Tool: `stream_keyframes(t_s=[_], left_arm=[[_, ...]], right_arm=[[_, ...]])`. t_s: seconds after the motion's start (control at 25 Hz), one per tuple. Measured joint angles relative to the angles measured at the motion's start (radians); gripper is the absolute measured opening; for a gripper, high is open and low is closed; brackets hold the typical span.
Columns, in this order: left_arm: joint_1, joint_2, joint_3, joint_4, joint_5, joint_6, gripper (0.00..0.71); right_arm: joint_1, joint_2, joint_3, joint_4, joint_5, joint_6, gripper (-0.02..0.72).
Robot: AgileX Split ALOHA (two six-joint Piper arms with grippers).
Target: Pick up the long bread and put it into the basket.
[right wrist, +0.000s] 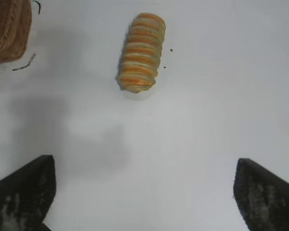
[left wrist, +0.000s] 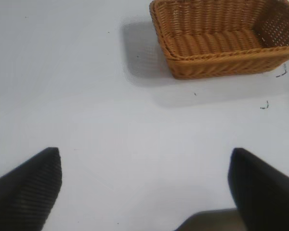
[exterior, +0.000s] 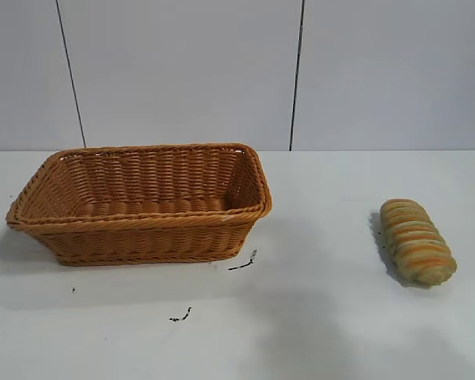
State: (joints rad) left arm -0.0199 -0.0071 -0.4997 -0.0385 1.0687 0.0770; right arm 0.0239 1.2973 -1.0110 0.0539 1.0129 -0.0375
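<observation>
White tabletop (exterior: 317, 317) and pale wall panels are all I have around me, with neither arm showing in the exterior view. My right gripper (right wrist: 143, 192) hangs above the table with its fingers (right wrist: 24, 192) spread wide and nothing between them, lined up toward the long bread (right wrist: 140, 53), which I judge is why it sits there: this arm is nearer the loaf. My left gripper (left wrist: 144, 187) also hovers with fingers (left wrist: 29, 187) spread and nothing held, looking toward the basket (left wrist: 221, 65). Outward from there, the long bread (exterior: 416, 241) lies flat near the table's right edge, well apart from the basket (exterior: 142, 210), which stands upright toward the left edge with nothing inside. I see no brand, label or readable writing, only a few small dark scraps (exterior: 244, 264) on the table near the basket.
</observation>
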Motion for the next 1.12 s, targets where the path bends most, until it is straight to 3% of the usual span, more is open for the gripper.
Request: stream_keyframes(t_s=[0.2, 0.4, 0.64, 1.12], left_arm=[[0.000, 0.000, 0.000, 0.000, 0.000, 0.000, 0.692], [0.000, 0.000, 0.000, 0.000, 0.000, 0.000, 0.692], [0.000, 0.000, 0.000, 0.000, 0.000, 0.000, 0.692], [0.000, 0.000, 0.000, 0.000, 0.000, 0.000, 0.692]], right_arm=[[0.000, 0.249, -0.145, 0.006, -0.002, -0.009, 0.689], [0.000, 0.408, -0.247, 0.052, -0.046, -0.057, 0.689], [0.025, 0.522, -0.270, 0.028, -0.070, -0.057, 0.689], [0.053, 0.667, -0.275, -0.040, -0.234, 0.037, 0.689]])
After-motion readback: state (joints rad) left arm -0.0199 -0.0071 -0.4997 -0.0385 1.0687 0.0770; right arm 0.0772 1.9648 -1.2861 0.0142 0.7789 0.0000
